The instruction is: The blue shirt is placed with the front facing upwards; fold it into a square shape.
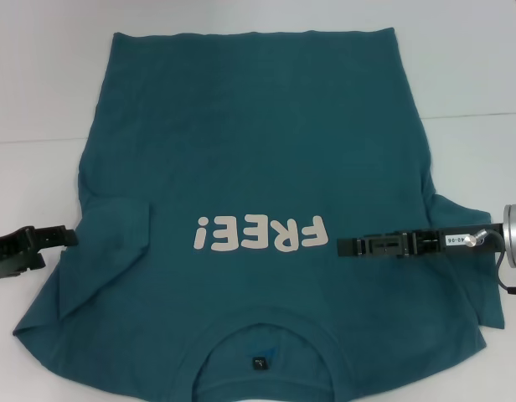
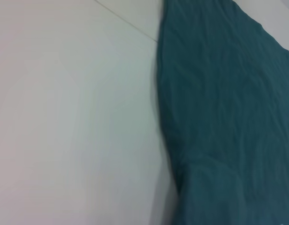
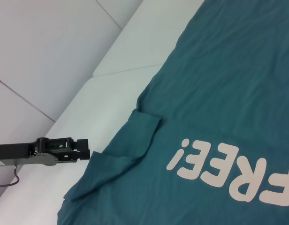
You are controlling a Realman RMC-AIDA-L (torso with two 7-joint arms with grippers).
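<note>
The right tool (image 1: 342, 247) is hovering over the teal-blue cotton T-shirt (image 1: 258, 151), its tip just beside the white "FREE!" print (image 1: 260, 234); its opening cannot be told. The left tool (image 1: 69, 238) is sitting at the folded left sleeve (image 1: 116, 226), grip open. The shirt is lying front-up on the white worktop (image 1: 40, 84).

The left hand (image 1: 61, 237) reaches in low from the left side, the right hand (image 1: 346, 246) extends inward from the right

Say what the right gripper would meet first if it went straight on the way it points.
Probably the "FREE!" print on the shirt: the right gripper points across it at the first letter, though its height above the cloth is unclear.
</note>
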